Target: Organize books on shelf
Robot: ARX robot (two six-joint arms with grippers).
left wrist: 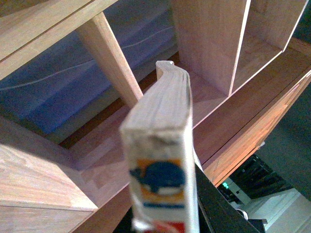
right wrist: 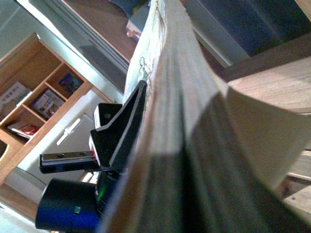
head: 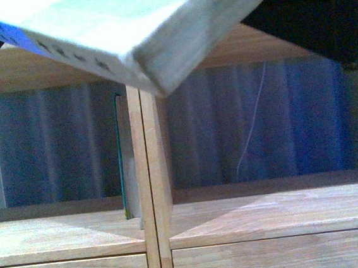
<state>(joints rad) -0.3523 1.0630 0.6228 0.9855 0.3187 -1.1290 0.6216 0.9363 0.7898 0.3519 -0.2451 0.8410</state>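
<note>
The white book (head: 124, 25) hangs tilted in front of the shelf (head: 156, 237), its lower corner pointing down at the centre divider. The left fingers (left wrist: 214, 204) are clenched on it, one dark finger flat against its cover (the spine's whale picture and red mark face the left wrist camera). The right arm (head: 309, 7) shows dark at the book's other end; whether its fingers grip cannot be told. The teal book (head: 122, 152) stands upright in the left compartment, against the divider.
</note>
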